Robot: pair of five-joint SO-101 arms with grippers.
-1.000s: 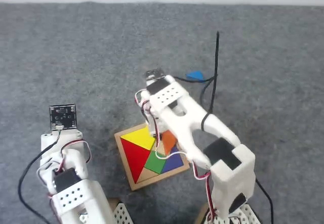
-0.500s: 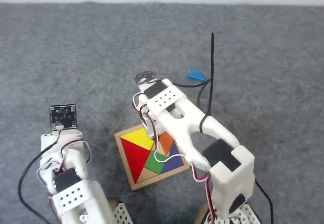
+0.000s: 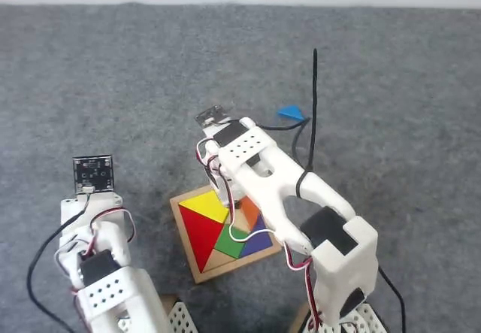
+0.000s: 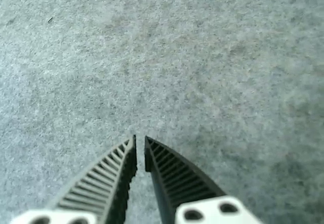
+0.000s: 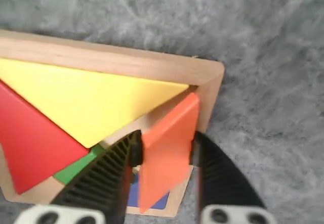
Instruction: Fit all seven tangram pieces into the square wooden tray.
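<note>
The square wooden tray [image 3: 197, 270] lies in front of the arms and holds a yellow triangle [image 3: 204, 205], a red triangle [image 3: 200, 235], a green piece [image 3: 229, 241] and a purple-blue piece [image 3: 257, 240]. My right gripper [image 5: 166, 150] is opening around the orange piece [image 5: 167, 148], tilted over the tray's far right corner [image 5: 210, 82], beside the yellow triangle [image 5: 91, 102]. A small blue piece [image 3: 290, 113] lies on the carpet well behind the tray. My left gripper [image 4: 140, 144] is shut on nothing, above bare carpet.
Grey carpet covers the whole table. The left arm [image 3: 98, 243] stands folded at the front left, apart from the tray. A black cable [image 3: 314, 100] rises from the right arm near the blue piece.
The right arm's wrist has swung a little to the left above the tray, with the orange piece still between its opening fingers. The left arm has kept still.
</note>
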